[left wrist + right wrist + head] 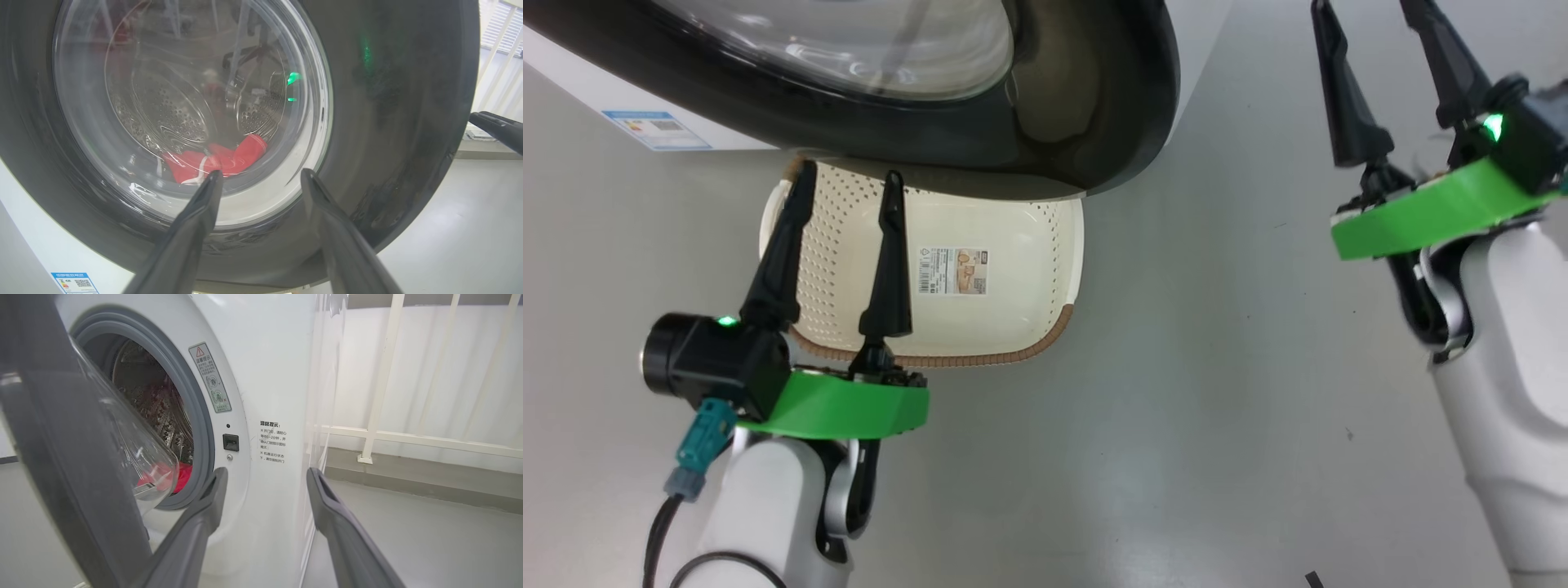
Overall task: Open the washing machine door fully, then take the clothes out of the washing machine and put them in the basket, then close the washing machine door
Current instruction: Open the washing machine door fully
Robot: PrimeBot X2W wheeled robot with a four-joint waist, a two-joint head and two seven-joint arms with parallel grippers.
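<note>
Head view first: how does the left claw (849,170) stand?

Spread wide, with nothing in its grasp. It hangs over the near rim of the basket (1021,351) and points up at the washing machine door (1086,98).

And the right claw (1364,8)?

Spread just as wide and also empty. It is well apart to the right, above bare floor (1176,449), beyond the door's free edge.

Where does the basket sit?

On the floor at the foot of the washing machine (269,375). Its far end is tucked under the door's glossy black rim, and a paper label (953,271) shows inside it.

Is the door shut?

No. The right wrist view shows it swung partway out, with a gap between it and the grey-blue seal (196,400).

The clothes (220,159)?

Red fabric with a white drawstring, lying at the bottom of the steel drum (151,400). The left wrist view shows them through the door glass, the right wrist view through the gap.

Anything around the machine?

A blue sticker (658,129) low on its front, and a white railing (380,375) past its side.
</note>
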